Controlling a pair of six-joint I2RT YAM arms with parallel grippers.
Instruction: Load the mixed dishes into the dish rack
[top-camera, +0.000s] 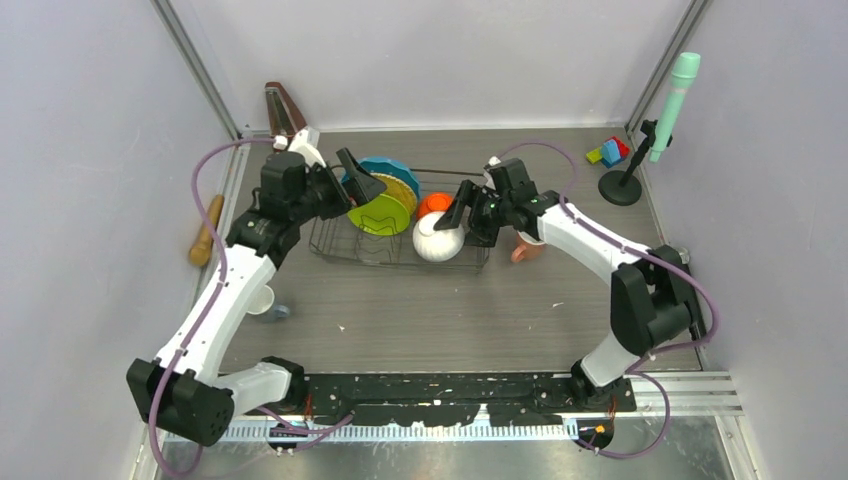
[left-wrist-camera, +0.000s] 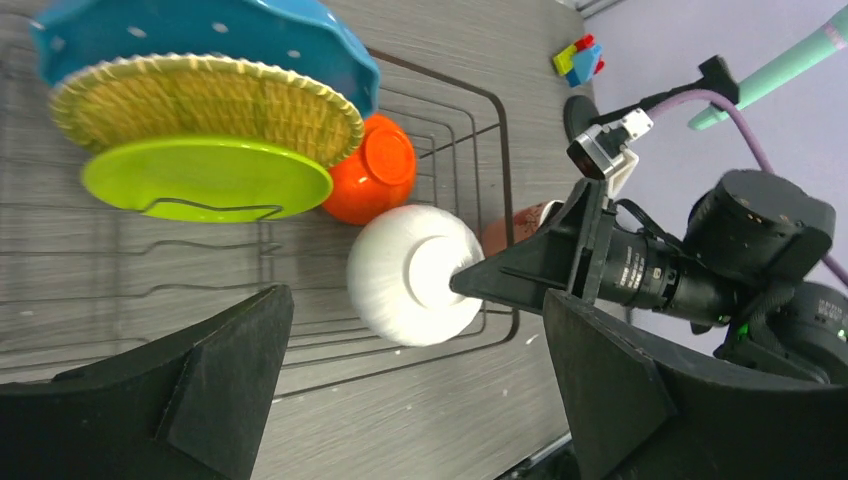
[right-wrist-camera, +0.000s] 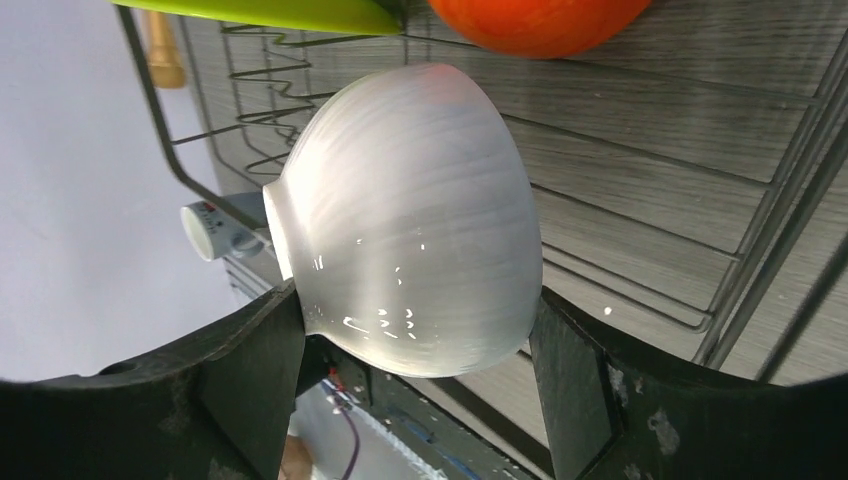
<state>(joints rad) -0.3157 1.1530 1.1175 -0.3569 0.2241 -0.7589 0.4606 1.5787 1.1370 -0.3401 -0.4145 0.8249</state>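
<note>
One tip: right gripper (right-wrist-camera: 412, 305) jaws are pinching the white bowl (right-wrist-camera: 410, 210) inside the dish rack (top-camera: 330, 246) beside the orange bowl (top-camera: 433, 203), left gripper (left-wrist-camera: 415, 300) spread empty, so seat it steady before releasing.

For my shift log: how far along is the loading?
Done: blue plate, yellow plate, lime plate and orange bowl stand in the dish rack. In hand: the right gripper holds the white bowl over the rack. Remaining: pink mug and small cup on the table.
</note>
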